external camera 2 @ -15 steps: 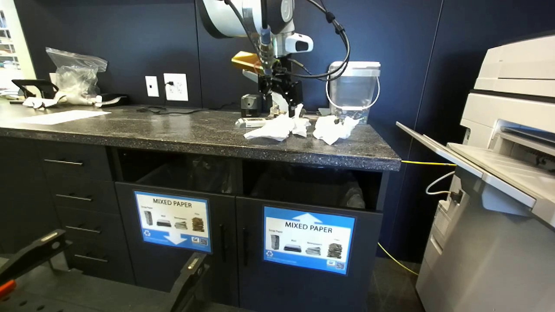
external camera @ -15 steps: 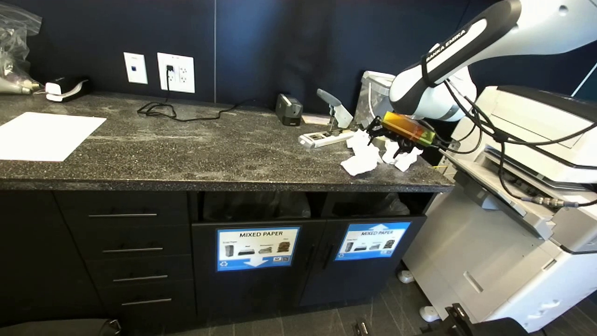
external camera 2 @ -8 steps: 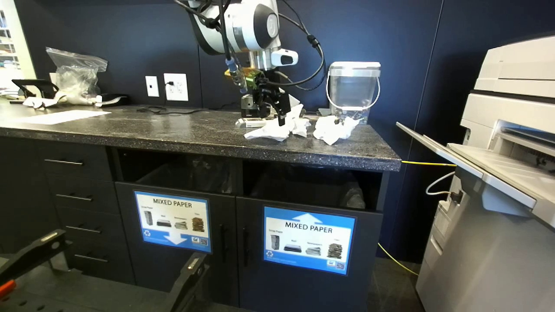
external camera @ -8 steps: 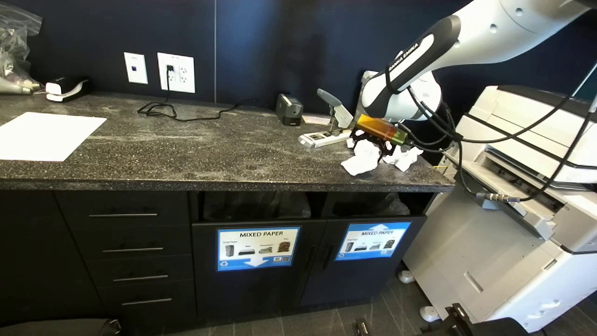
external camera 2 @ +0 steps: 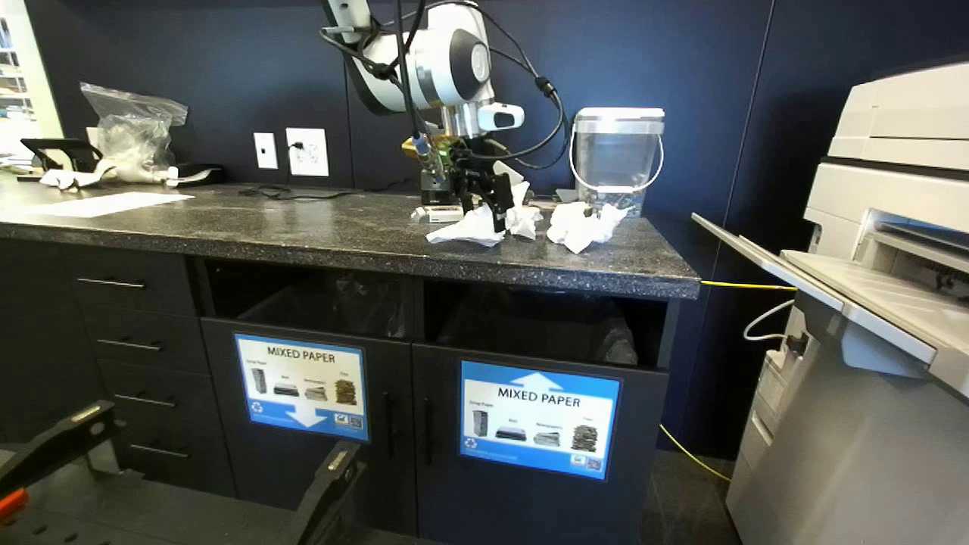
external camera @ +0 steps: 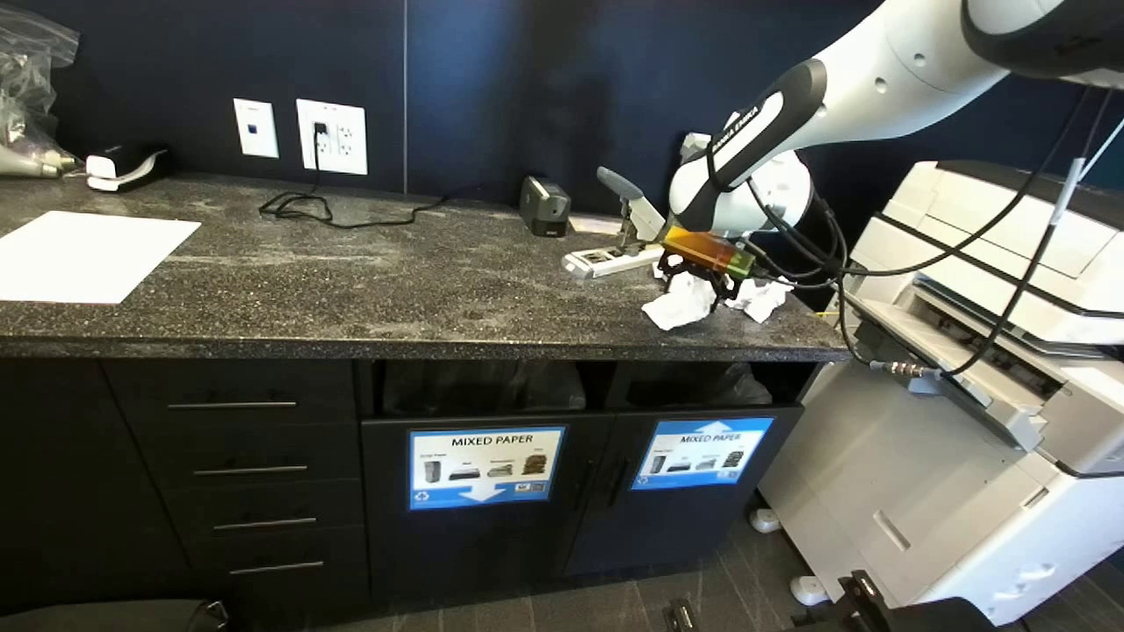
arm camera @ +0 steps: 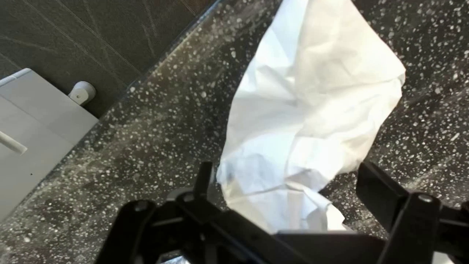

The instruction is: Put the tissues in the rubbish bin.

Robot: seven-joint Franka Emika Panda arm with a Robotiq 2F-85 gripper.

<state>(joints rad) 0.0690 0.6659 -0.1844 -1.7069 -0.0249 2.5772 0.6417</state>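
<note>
The tissues are crumpled white wads on the dark speckled counter near its right end. The nearest tissue (external camera: 680, 303) shows in both exterior views (external camera 2: 469, 228). Another tissue (external camera 2: 524, 220) stands just behind it, and one more tissue (external camera 2: 581, 227) lies to the right. My gripper (arm camera: 285, 176) is open, low over the nearest tissue. In the wrist view its fingers are on either side of this tissue (arm camera: 311, 102), with a gap on the right. The rubbish bin (external camera 2: 530, 501) is the dark cabinet with the bluer label under the counter. Its slot lies below the counter edge.
A stapler (external camera: 619, 259) and a black pencil sharpener (external camera: 544, 208) stand behind the gripper. A clear lidded bucket (external camera 2: 617, 151) is at the back right. A similar cabinet (external camera 2: 303, 454) adjoins the bin. A large printer (external camera 2: 833, 363) stands right of the counter.
My gripper has moved left and down in an exterior view, from above the wads to around the nearest tissue. The tissues lie where they were.
</note>
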